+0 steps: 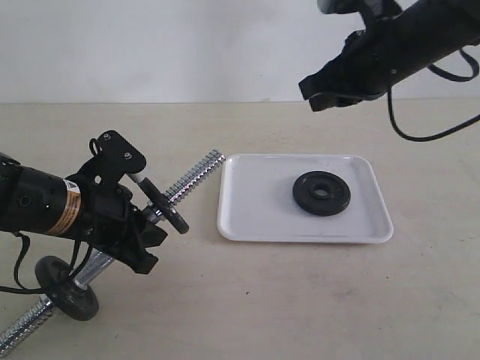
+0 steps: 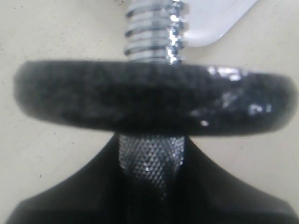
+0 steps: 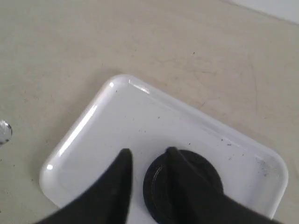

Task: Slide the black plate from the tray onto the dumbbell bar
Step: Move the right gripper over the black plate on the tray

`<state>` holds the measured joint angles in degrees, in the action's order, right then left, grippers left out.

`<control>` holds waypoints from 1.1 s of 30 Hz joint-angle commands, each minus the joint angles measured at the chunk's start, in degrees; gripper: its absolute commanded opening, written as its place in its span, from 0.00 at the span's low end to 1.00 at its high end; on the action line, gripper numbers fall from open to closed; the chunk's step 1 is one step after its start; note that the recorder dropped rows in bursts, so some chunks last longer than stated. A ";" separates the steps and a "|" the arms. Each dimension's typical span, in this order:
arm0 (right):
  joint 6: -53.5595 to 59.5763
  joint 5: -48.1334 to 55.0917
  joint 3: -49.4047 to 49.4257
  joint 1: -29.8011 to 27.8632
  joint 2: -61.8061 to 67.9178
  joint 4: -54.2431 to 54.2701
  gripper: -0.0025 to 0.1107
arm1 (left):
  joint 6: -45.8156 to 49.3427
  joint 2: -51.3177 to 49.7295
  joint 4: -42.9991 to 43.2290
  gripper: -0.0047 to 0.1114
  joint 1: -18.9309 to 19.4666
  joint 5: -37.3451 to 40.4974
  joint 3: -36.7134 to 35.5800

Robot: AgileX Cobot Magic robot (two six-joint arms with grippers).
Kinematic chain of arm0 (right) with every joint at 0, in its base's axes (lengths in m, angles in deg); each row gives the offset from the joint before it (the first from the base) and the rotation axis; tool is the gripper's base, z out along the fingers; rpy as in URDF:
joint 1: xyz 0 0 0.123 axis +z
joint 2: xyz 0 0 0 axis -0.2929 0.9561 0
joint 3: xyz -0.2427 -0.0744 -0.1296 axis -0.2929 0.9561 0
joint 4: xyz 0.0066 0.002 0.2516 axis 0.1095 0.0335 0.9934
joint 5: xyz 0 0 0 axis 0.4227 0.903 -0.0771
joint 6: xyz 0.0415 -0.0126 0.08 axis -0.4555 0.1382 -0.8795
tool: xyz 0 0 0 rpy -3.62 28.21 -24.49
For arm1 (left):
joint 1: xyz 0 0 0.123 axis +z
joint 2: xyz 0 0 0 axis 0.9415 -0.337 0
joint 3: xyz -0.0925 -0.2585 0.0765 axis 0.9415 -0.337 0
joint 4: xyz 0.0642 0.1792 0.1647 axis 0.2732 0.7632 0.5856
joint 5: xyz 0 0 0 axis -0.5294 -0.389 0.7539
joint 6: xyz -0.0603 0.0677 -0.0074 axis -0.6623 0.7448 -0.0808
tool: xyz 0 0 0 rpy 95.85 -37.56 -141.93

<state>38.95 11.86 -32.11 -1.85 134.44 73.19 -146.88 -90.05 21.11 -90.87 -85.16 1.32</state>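
Observation:
The black plate (image 1: 321, 193) lies flat on the white tray (image 1: 255, 206), right of its middle. My left gripper (image 1: 142, 221) is shut on the knurled middle of the dumbbell bar (image 1: 196, 174), holding it slanted with its threaded end toward the tray's left edge. In the left wrist view my left gripper (image 2: 149, 186) clamps the dumbbell bar (image 2: 150, 156) just behind a black disc (image 2: 154, 98). My right gripper (image 1: 322, 94) hangs high above the tray's far side, open and empty. The right wrist view shows my right gripper (image 3: 148, 151) over the black plate (image 3: 158, 191) and the tray (image 3: 117, 116).
One black disc (image 1: 171, 214) sits on the bar just ahead of my left gripper, and another (image 1: 67, 287) rests against the tabletop near the bar's lower end. A beige tabletop (image 1: 300, 300) surrounds the tray. A black cable (image 1: 420, 135) loops below the right arm.

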 commanded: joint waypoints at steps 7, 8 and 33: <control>-17.16 3.74 -5.08 0.39 9.06 -11.10 0.94 | -0.10 2.19 -2.91 0.08 -0.02 -3.26 1.44; -17.47 3.43 -5.08 0.39 9.32 -11.10 0.94 | -0.10 2.19 -2.91 0.08 -0.02 -3.26 1.44; -29.96 13.39 -12.99 0.39 21.77 -20.68 0.94 | -0.10 2.19 -2.91 0.08 -0.02 -3.26 1.44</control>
<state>9.22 25.34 -44.80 -1.49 155.62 53.06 -146.88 -90.05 20.67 -90.87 -85.47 1.32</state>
